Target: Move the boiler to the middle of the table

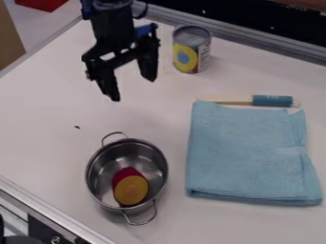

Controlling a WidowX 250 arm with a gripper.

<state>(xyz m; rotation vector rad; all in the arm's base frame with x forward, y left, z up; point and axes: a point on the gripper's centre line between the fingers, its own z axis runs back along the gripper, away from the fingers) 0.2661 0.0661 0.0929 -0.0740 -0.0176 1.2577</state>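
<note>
Hanging beyond the pot (pixel 141 156), the gripper (pixel 133 89) holds its fingers apart. Beside the pot lies a folded cloth (pixel 248 152).

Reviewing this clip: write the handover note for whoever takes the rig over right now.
Gripper: the black two-finger gripper is open and empty, farther back than the pot.
Boiler: the round, two-handled steel pot stands upright near the table's front-left metal edge, a red-and-yellow object inside.
Done: pot not yet at the middle.
Left: grasp it, move it to the middle, release. The folded light-blue cloth lies to its right in view; probably best kept clear of.
</note>
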